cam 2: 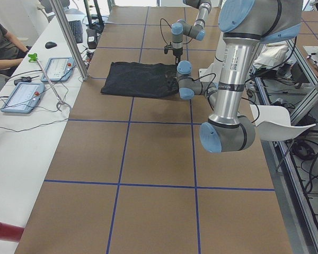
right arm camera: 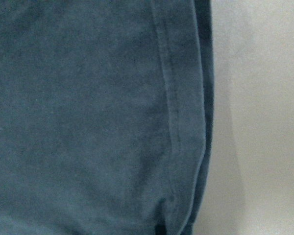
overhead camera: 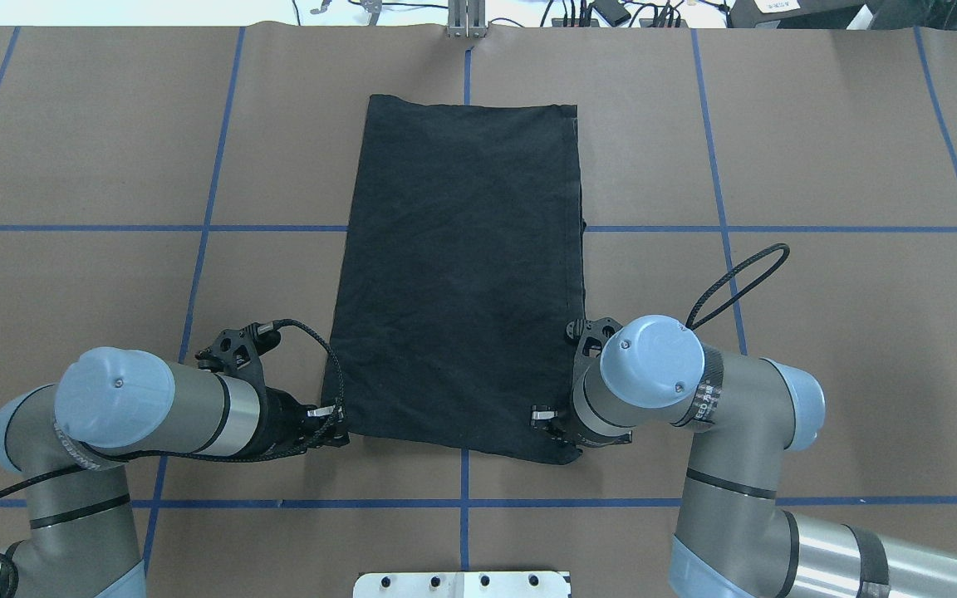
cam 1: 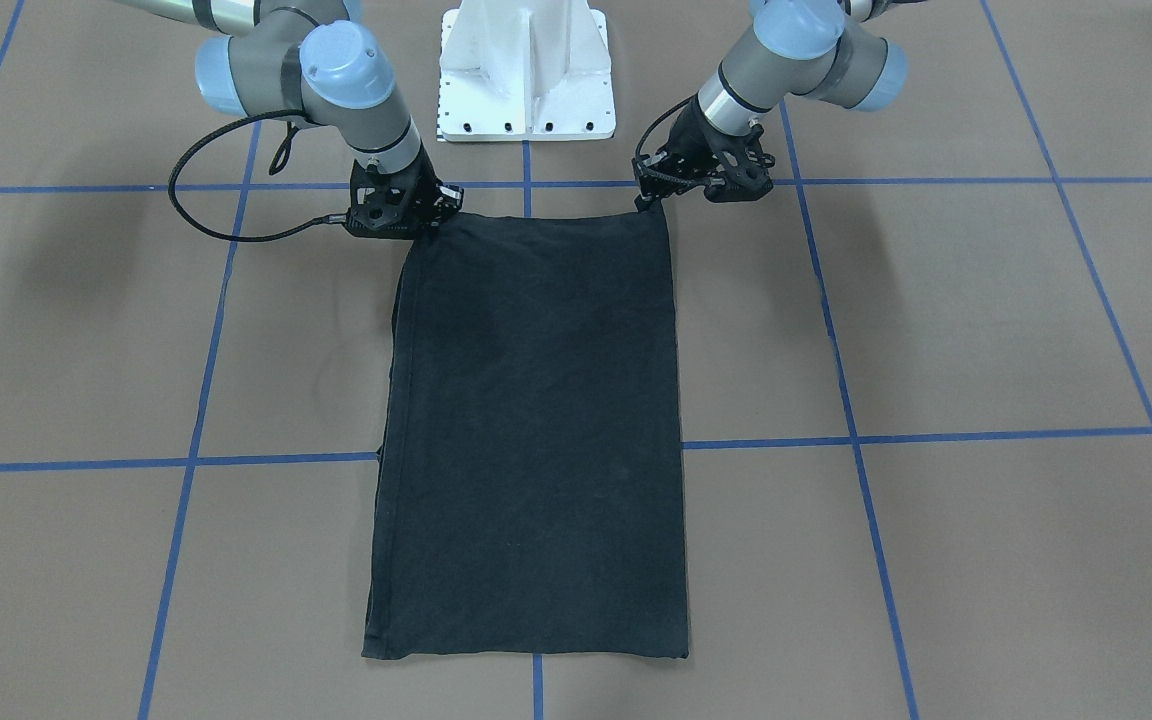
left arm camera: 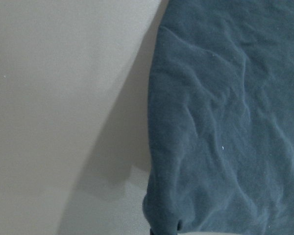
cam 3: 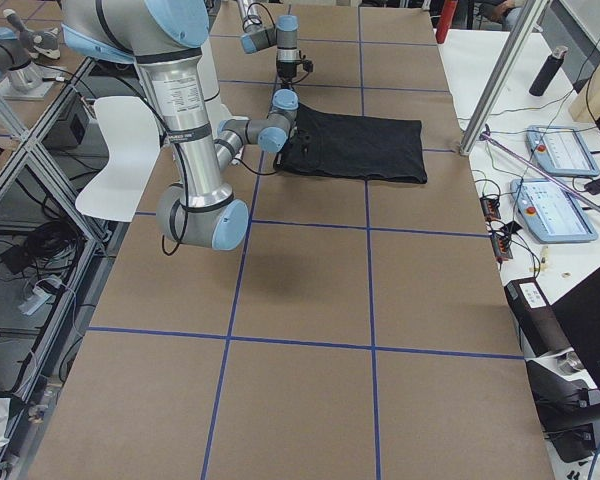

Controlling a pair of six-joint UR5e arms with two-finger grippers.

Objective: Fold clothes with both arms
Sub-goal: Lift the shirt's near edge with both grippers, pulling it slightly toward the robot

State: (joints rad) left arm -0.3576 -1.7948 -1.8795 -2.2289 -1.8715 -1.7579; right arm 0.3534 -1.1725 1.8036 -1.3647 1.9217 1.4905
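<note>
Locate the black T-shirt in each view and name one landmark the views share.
Exterior front-facing: black T-shirt, centre.
Overhead exterior: T-shirt, centre, upper half.
Exterior left: T-shirt, upper middle.
Exterior right: T-shirt, upper middle.
Left wrist-mounted: T-shirt fills the right side.
Right wrist-mounted: T-shirt fills the left side.
Landmark: blue tape lines crossing beneath it, in the four exterior views.

Bright, even light from above — soft shadows on table (cam 1: 986, 330); wrist views bluish, washed-out, shirt (left arm camera: 220, 122) slightly blurred.

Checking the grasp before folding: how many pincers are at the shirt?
2: the left pincer at the T-shirt's robot-side corner on the robot's left, the right pincer at the matching right corner.
</note>
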